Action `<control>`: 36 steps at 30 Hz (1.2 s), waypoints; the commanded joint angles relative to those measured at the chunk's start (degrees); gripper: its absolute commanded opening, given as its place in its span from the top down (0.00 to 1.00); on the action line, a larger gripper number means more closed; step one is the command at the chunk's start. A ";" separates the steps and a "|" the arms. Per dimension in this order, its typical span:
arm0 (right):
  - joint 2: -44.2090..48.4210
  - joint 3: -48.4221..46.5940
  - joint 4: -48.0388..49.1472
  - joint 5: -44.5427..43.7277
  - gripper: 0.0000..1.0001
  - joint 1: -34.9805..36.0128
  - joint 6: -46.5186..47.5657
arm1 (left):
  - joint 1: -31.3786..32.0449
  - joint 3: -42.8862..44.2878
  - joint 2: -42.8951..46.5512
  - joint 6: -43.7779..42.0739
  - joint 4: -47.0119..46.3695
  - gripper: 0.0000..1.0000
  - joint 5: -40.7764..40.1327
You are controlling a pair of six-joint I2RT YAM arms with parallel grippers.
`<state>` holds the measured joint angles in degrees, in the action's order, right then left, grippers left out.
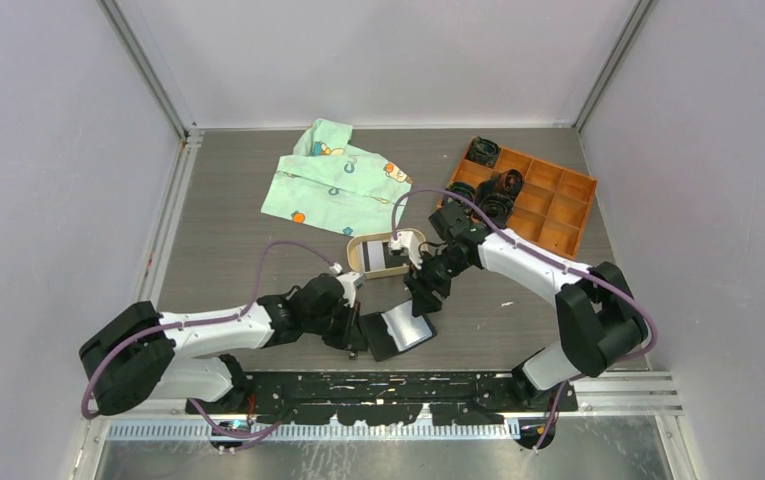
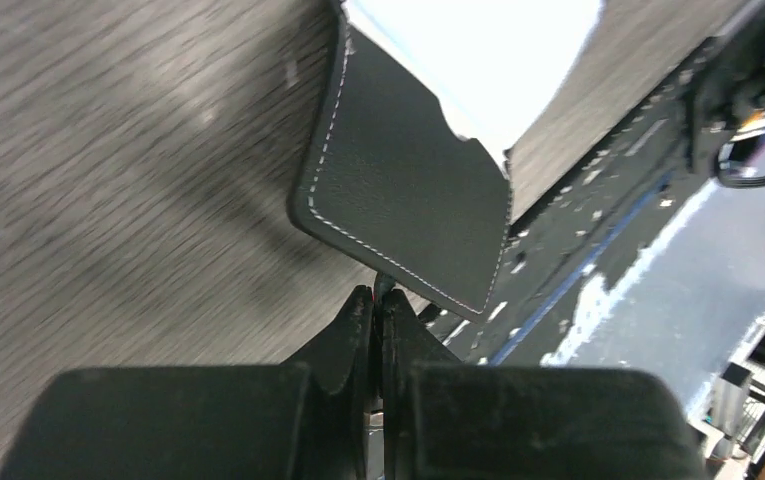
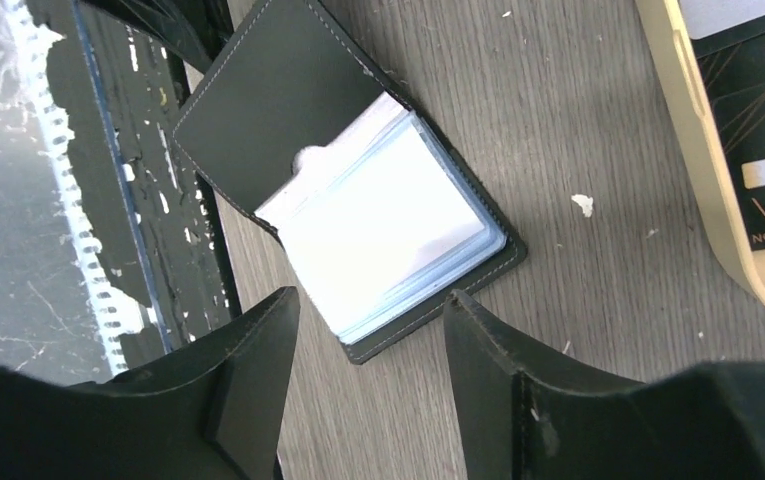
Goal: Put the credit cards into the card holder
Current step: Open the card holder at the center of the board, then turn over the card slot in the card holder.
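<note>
The black card holder (image 1: 403, 330) lies open near the table's front edge, its pale inner pockets facing up (image 3: 378, 240). My left gripper (image 1: 356, 335) is shut on a thin tab at the edge of the raised black flap (image 2: 408, 190), the fingertips (image 2: 363, 305) pressed together just below it. Just above the holder's far side, my right gripper (image 1: 421, 295) hangs open with nothing between its fingers (image 3: 258, 350). Credit cards (image 1: 386, 256), one black with gold print (image 3: 763, 130) and a whitish one beside it, lie in the tan oval tray (image 1: 356, 256).
A light green printed cloth (image 1: 338, 185) lies at the back centre. An orange compartment box (image 1: 553, 205) at the back right holds dark coiled items (image 1: 488, 185). The black mounting rail (image 1: 408, 385) runs along the front edge right beside the holder.
</note>
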<state>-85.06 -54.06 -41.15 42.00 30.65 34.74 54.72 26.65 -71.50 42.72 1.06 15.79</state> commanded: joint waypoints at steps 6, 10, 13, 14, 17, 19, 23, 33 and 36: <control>-4.79 -2.70 7.81 -5.30 0.42 2.90 -15.23 | -0.78 1.46 -1.98 -2.27 9.58 1.00 -6.82; -7.47 -3.37 6.87 -1.91 0.42 2.86 -17.61 | -2.26 4.19 -7.90 -3.37 6.82 1.00 -6.88; -8.17 -3.52 7.11 -3.07 0.42 2.90 -18.55 | -4.20 5.99 -12.97 -4.57 3.87 1.00 -6.61; -8.53 -3.77 6.88 -3.91 0.42 2.84 -19.01 | -4.97 6.61 -14.51 -4.79 3.20 1.00 -6.35; -9.33 -5.13 5.64 -8.21 0.42 2.58 -19.87 | -6.46 7.94 -17.88 -4.97 1.23 1.00 -5.42; -10.02 -6.13 5.07 -10.06 0.42 1.54 -20.93 | -6.63 8.82 -18.66 -5.30 1.54 1.00 -5.49; -11.24 -8.35 2.49 -12.35 0.43 -1.23 -21.47 | -6.62 9.11 -17.32 -5.29 2.56 1.00 -7.04; -14.64 -9.17 -1.17 -11.85 0.46 -2.76 -20.77 | -6.64 8.72 -12.59 -4.53 6.18 0.69 -8.86; -16.01 -9.83 -2.17 -11.50 0.49 -2.41 -20.54 | -6.63 8.34 -9.06 -4.23 6.96 0.65 -9.87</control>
<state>-99.74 -61.39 -40.71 29.50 27.68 14.00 48.38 36.38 -84.38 39.81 2.68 10.28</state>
